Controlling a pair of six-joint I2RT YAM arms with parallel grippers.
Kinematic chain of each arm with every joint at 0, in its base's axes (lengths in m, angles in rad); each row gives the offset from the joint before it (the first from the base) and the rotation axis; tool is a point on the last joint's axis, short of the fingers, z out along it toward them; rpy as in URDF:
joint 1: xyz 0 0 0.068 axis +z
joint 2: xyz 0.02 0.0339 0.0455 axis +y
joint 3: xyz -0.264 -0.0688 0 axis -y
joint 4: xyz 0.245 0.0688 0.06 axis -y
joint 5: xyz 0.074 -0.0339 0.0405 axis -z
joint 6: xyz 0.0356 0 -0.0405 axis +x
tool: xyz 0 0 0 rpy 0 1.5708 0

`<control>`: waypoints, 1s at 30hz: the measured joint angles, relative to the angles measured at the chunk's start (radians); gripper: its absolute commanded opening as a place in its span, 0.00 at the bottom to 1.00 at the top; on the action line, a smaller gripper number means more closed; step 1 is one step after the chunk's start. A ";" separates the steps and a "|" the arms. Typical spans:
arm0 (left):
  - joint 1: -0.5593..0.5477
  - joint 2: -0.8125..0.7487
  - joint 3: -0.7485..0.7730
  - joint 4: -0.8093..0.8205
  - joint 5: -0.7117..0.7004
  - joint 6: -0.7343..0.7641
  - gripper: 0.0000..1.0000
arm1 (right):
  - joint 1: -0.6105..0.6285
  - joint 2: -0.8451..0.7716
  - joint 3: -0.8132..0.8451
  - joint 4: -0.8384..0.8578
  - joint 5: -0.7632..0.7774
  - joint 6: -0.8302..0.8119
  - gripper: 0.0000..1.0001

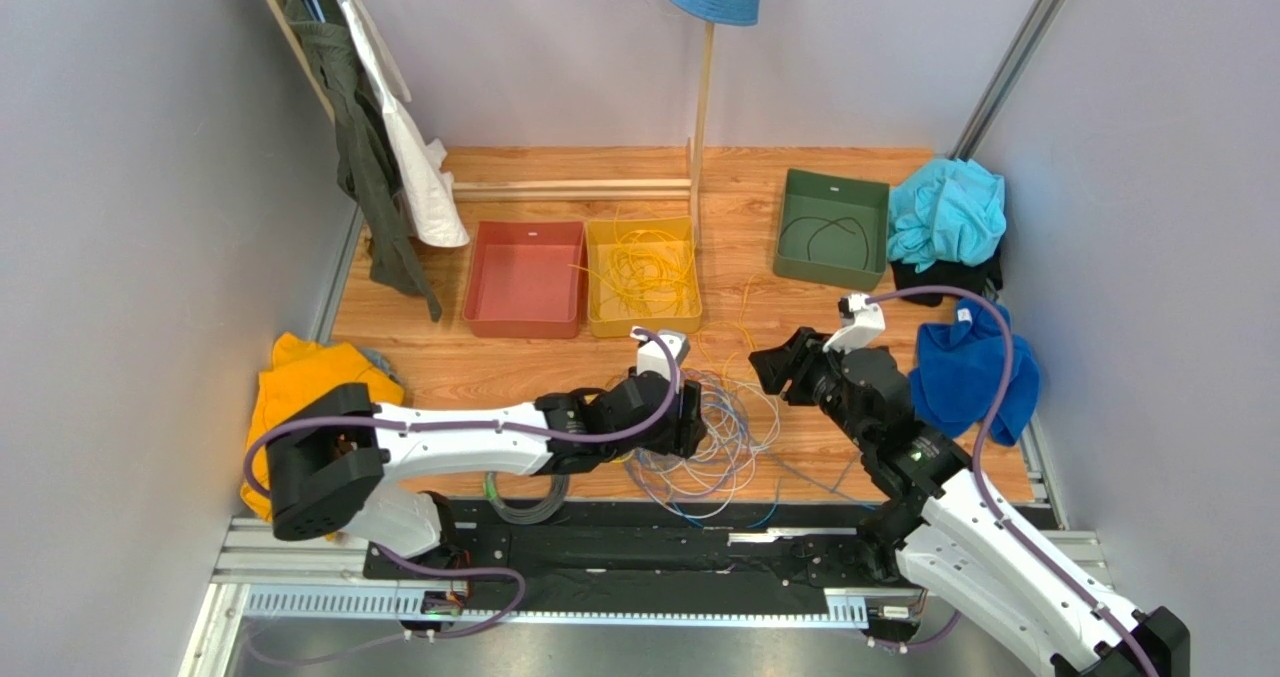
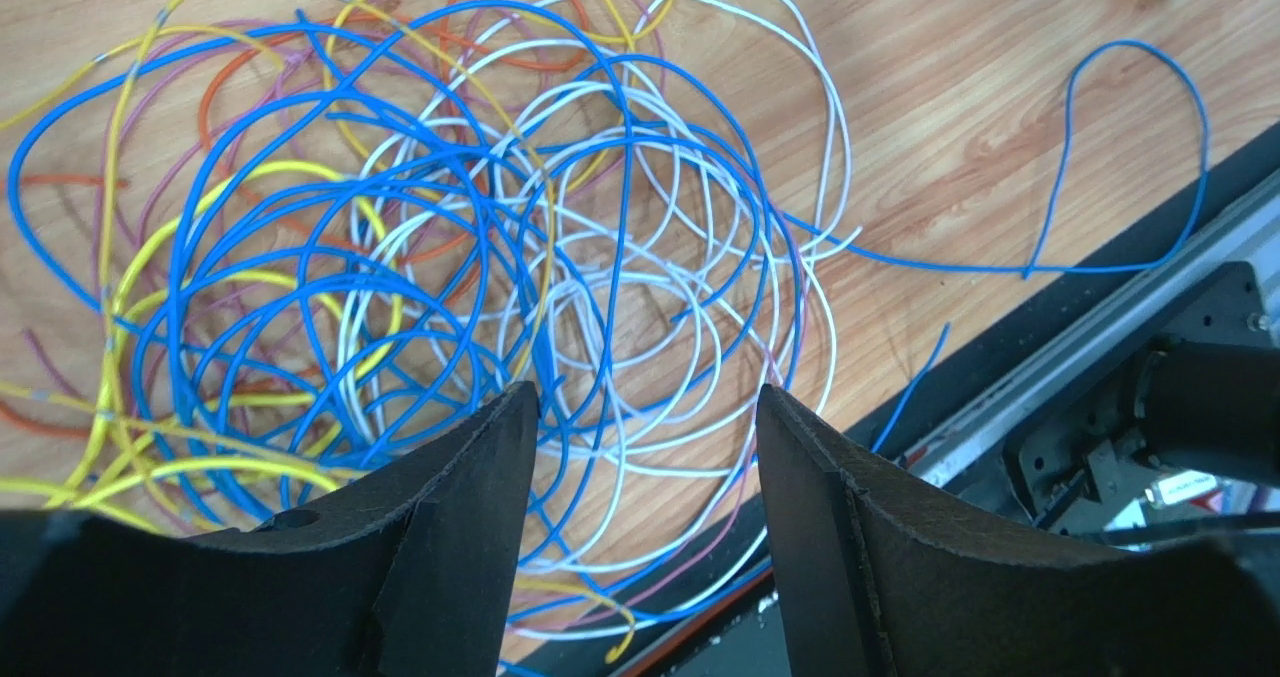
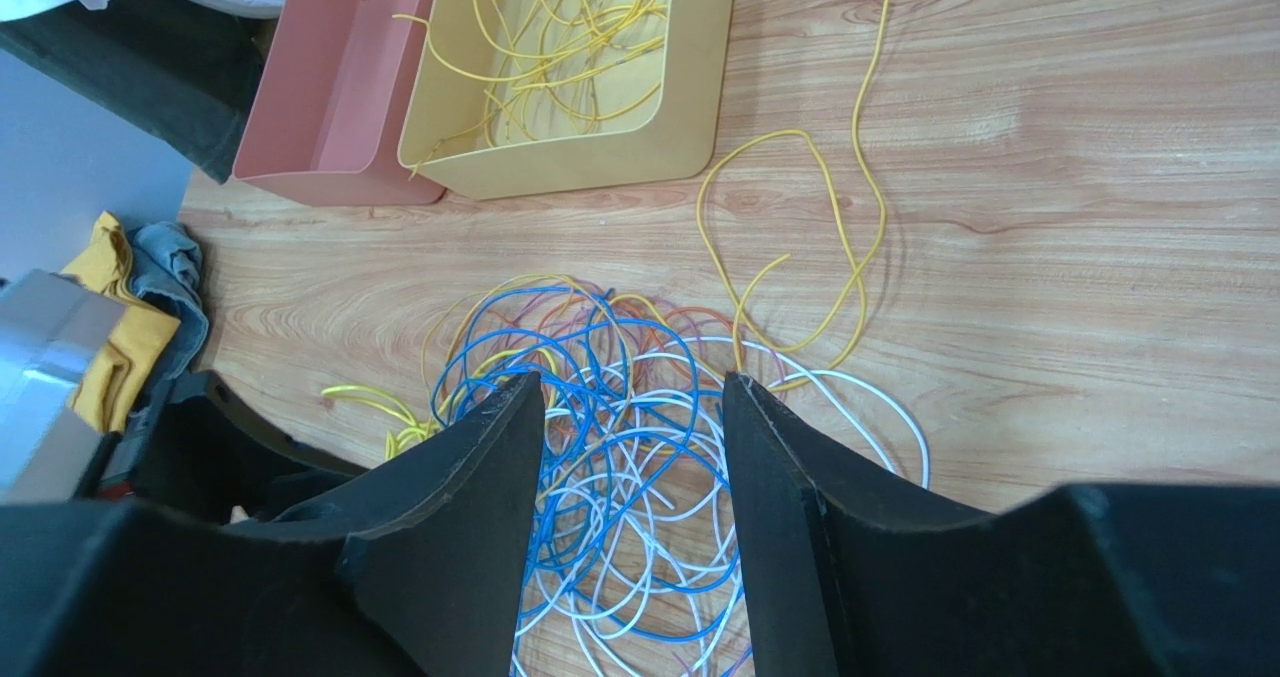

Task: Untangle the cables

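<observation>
The cables [image 1: 724, 440] lie in a loose tangle of blue, yellow, pale and a few orange wires on the wooden table [image 1: 496, 370], near its front edge. My left gripper [image 1: 694, 415] hangs over the tangle's left side. In the left wrist view it [image 2: 643, 395] is open and empty above the cables [image 2: 451, 257]. My right gripper [image 1: 774, 365] is just right of the tangle. In the right wrist view it [image 3: 631, 385] is open and empty, with the cables [image 3: 639, 460] showing between its fingers. A loose yellow wire [image 3: 864, 242] trails toward the bins.
A yellow bin [image 1: 643, 326] holds yellow wires, with a red bin [image 1: 522, 326] to its left and a green bin [image 1: 824, 277] at back right. Blue cloth [image 1: 977, 370] lies right and yellow cloth [image 1: 308, 385] left. A dark coil [image 1: 519, 500] sits by the black front rail [image 1: 631, 557].
</observation>
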 measured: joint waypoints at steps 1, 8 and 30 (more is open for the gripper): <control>0.000 0.024 0.017 0.001 -0.002 0.006 0.64 | 0.000 -0.001 -0.001 0.000 0.000 0.000 0.51; 0.008 0.159 0.031 -0.014 0.000 0.009 0.63 | 0.000 -0.042 -0.009 -0.028 0.000 -0.013 0.51; 0.021 -0.391 0.188 -0.204 0.009 0.179 0.00 | 0.000 -0.205 -0.021 -0.116 -0.034 -0.026 0.50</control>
